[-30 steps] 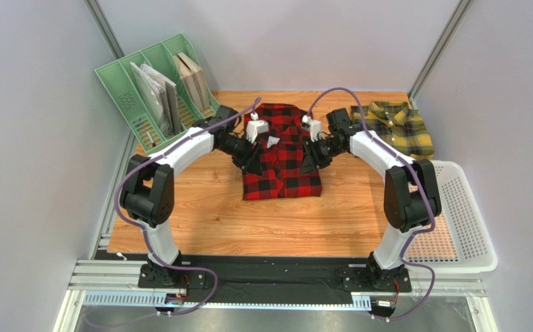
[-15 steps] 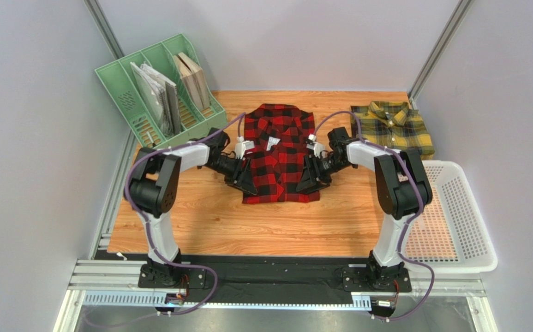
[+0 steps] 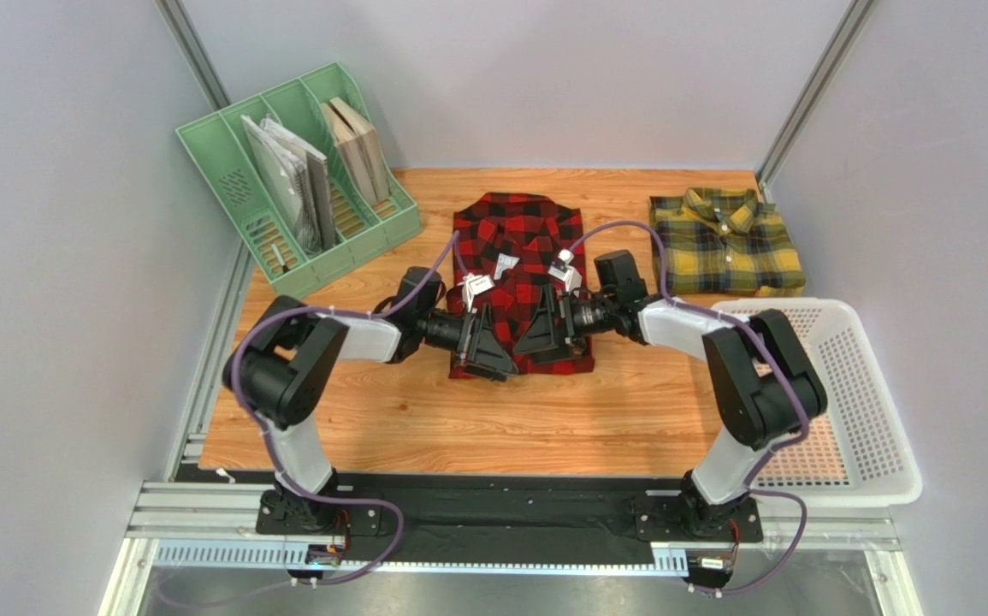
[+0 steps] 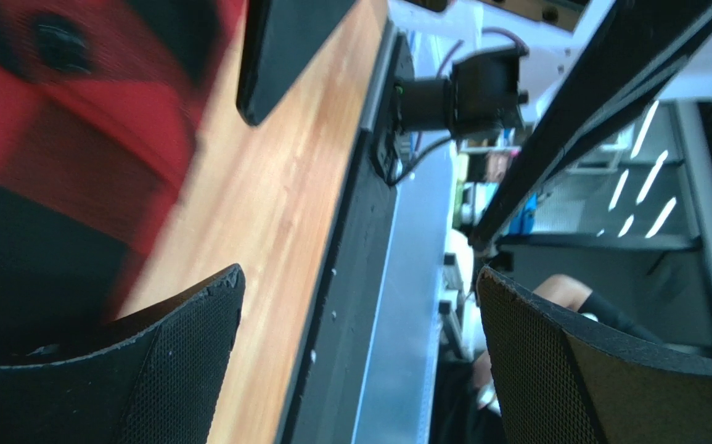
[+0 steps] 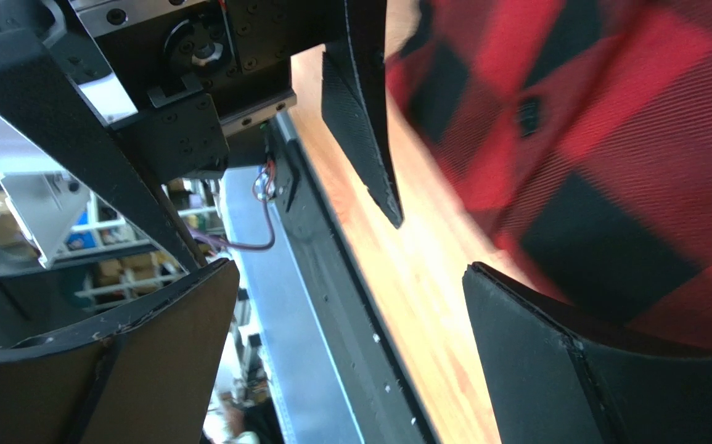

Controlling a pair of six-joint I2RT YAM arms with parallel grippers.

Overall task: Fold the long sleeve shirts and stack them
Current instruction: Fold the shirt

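Folding step, seemingly: left gripper (image 3: 482,345) and right gripper (image 3: 540,334), both wide open and empty, hover at the near hem of the red-and-black shirt (image 3: 519,252) on the table (image 3: 370,411); yellow-and-green shirt (image 3: 726,241) lies right of it, apart; next they should pinch that hem.

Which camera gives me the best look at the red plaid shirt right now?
Top external: nearly the whole red plaid shirt shows, folded, with only its near edge partly hidden. Both wrist views catch only blurred close-up patches of its check.
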